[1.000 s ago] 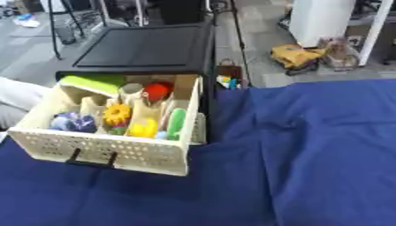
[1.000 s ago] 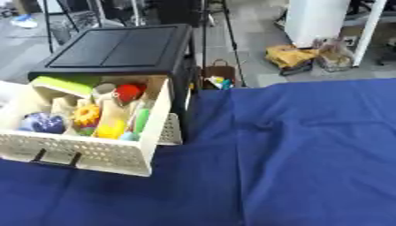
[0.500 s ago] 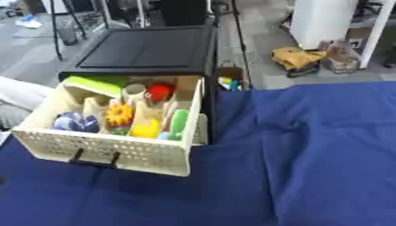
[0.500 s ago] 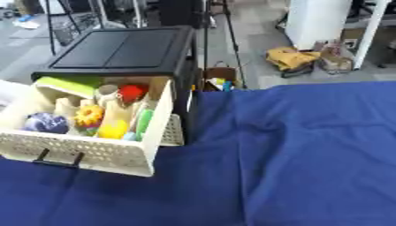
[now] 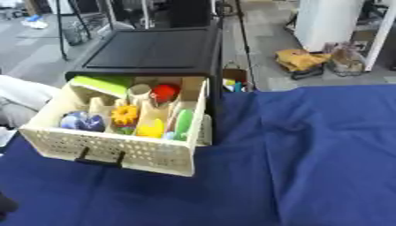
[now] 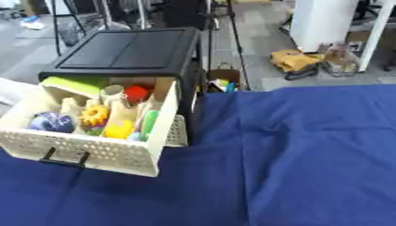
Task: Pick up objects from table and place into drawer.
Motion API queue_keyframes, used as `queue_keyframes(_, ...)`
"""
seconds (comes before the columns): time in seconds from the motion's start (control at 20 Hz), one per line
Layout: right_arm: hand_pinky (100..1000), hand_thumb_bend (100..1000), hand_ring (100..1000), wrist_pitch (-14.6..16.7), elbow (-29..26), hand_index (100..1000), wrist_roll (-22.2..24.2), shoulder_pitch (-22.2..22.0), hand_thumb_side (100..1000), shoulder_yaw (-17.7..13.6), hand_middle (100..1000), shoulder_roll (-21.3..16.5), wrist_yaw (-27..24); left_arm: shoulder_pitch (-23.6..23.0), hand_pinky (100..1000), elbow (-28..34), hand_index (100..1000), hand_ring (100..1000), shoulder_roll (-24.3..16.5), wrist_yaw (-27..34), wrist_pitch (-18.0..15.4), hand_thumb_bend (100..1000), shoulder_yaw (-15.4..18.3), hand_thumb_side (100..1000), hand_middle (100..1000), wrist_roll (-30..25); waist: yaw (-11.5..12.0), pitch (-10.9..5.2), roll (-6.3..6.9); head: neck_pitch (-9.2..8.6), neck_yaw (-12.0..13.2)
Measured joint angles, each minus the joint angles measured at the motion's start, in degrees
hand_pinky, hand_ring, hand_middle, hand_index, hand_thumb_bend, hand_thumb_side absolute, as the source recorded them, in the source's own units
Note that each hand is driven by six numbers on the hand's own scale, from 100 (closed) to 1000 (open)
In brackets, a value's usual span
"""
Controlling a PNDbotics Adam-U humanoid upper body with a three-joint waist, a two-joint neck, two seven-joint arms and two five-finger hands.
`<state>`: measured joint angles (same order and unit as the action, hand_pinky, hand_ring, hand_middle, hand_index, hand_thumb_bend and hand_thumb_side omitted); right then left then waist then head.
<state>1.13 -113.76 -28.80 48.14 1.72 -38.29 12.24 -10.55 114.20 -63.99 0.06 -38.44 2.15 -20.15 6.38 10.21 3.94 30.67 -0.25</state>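
A cream lattice drawer [image 5: 116, 152] stands pulled out of a black cabinet [image 5: 154, 48] at the table's left. In it lie a green block [image 5: 100, 84], a red object [image 5: 164, 92], an orange flower-like toy [image 5: 123, 114], a blue-purple object [image 5: 81, 121], a yellow piece [image 5: 151, 129] and a long green piece [image 5: 184, 121]. No loose object shows on the blue cloth [image 5: 325, 154]. A dark rounded shape [image 5: 5, 205] at the lower left edge looks like part of my left hand. My right hand shows in neither view.
The drawer's black handle [image 5: 99, 158] faces me. Something white [image 5: 23, 95] lies left of the drawer, beyond the table edge. Past the table's far edge is floor with a yellow bag [image 5: 302, 59], a white unit [image 5: 329, 22] and stands.
The whole picture has shifted slightly, so the camera moved. A dark shape has come into the lower left corner. The drawer and its contents have not moved.
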Motion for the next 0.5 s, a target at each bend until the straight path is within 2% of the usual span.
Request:
queue_keyframes(0.2,675,235,732,-0.08,0.00,729,-1.75,-0.39,797,0.43,613,-0.35,0.30,0.20,300,0.00,848,394,-0.07,-2.32,0.32,172,-3.53,1000,544,0.29,-0.01,-0.04,-0.18,0.00,0.11)
queue_keyframes(0.5,674,236,731,-0.04,0.00,727,-2.66,-0.82,797,0.44,612,-0.48,0.33,2.72,296,0.00,842,391,-1.85,-2.62,3.78,174,-7.83,1000,557,0.50,-0.34,-0.26,-0.11,-0.01,0.59)
